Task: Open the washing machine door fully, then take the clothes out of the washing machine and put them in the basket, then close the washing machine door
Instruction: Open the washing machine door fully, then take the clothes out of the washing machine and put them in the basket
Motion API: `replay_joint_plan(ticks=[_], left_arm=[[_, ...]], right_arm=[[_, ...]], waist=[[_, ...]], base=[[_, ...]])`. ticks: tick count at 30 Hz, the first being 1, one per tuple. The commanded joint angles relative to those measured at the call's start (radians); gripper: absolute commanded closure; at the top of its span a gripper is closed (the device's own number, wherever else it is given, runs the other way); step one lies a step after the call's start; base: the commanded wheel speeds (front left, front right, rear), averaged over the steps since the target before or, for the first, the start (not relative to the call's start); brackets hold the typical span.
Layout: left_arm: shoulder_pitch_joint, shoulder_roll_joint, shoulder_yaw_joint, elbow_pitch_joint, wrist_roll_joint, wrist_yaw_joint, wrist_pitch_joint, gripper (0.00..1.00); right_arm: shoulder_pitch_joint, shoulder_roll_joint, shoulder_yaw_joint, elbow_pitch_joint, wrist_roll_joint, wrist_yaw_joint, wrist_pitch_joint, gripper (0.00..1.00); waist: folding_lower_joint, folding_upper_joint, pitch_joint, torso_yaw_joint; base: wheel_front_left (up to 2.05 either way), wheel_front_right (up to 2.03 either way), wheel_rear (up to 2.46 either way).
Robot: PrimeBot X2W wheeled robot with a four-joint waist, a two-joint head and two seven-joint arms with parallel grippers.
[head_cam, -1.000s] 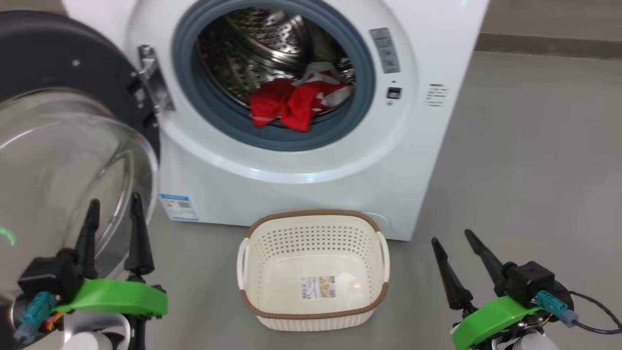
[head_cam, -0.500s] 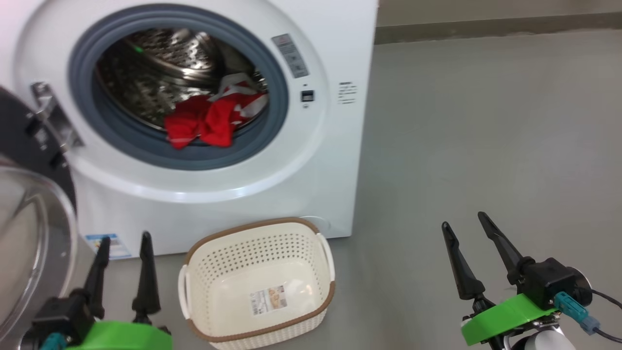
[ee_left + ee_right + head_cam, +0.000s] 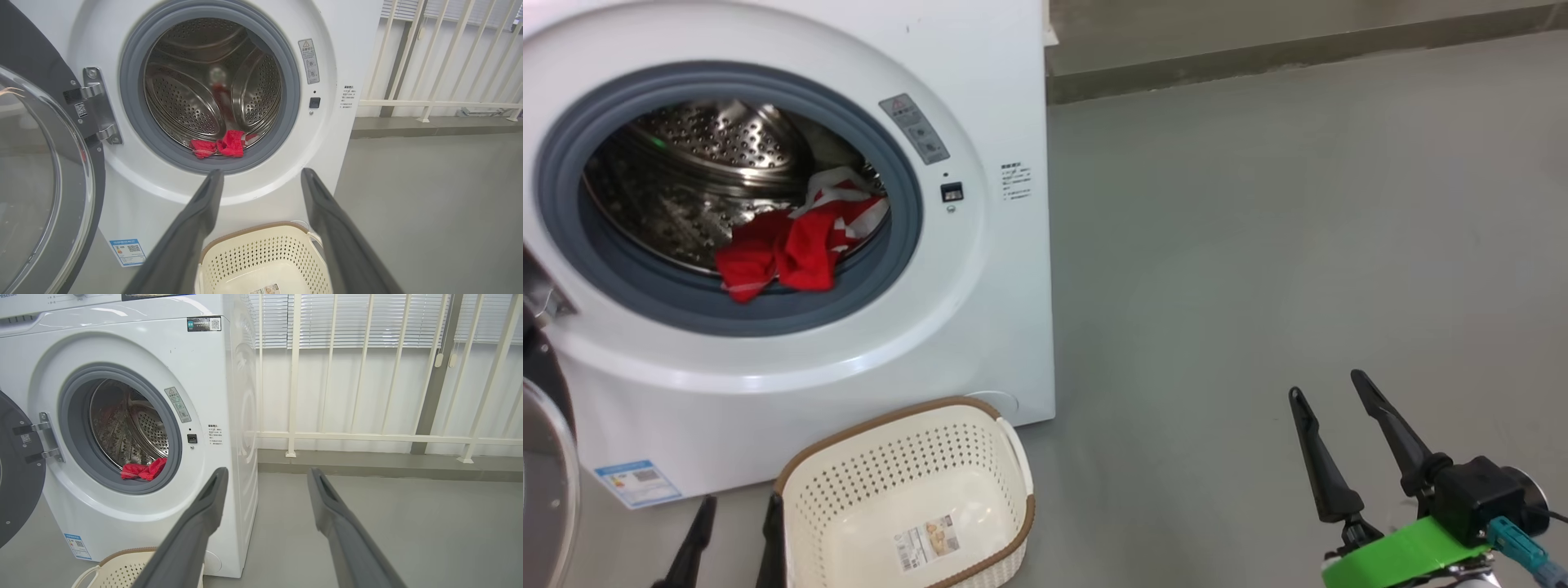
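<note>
**Clothes in the drum, door swung wide, both tools spread**

Clothes (image 3: 784, 249) are being held at the front lip of the steel drum (image 3: 184, 106). They are spilling onto the grey rubber ring (image 3: 768, 314) at about six o'clock of the opening. The washing machine (image 3: 980, 327) is being framed at ten o'clock in the head view. The washing machine door (image 3: 45, 171) is being kept swung wide on its hinge (image 3: 96, 106), at nine o'clock of the opening. The basket (image 3: 882, 418) is being left on the floor (image 3: 1258, 245), close before the machine's lower front, at six o'clock from the opening. A label sticker (image 3: 925, 541) is being shown on its bottom.

The left tool (image 3: 740, 500) is being held at seven o'clock in the head view, just beside the basket's left wall. Its fingers are being kept wide apart with nothing gripped. The right tool (image 3: 1327, 384) is being held at five o'clock, over bare floor and well apart from the machine, likewise spread and gripping nothing. A white railing (image 3: 367, 437) is being seen at two o'clock in the right wrist view.
</note>
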Motion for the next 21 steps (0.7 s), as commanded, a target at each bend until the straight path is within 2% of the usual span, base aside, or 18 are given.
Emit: replay_joint_plan(ticks=[1, 11, 21], left_arm=[[-0.004, 0.007, 0.047, -0.033, 0.022, -0.016, -0.012, 0.00], [0.066, -0.059, 0.134, -0.035, 0.072, -0.054, -0.012, 0.00], [0.064, -0.082, 0.164, -0.031, 0.086, -0.070, -0.012, 0.00]], right_arm=[[-0.008, -0.023, 0.032, -0.035, 0.007, 0.005, -0.006, 0.00], [0.034, -0.053, 0.025, -0.050, 0.039, 0.005, -0.006, 0.00], [0.040, -0.052, 0.046, -0.041, 0.040, 0.005, -0.006, 0.00]], waist=[[0.0000, -0.0001, -0.014, -0.018], [0.0000, -0.0001, -0.029, -0.028], [0.0000, -0.0001, -0.032, -0.020]], base=[[0.00, 0.00, 0.00], [0.00, 0.00, 0.00], [0.00, 0.00, 0.00]])
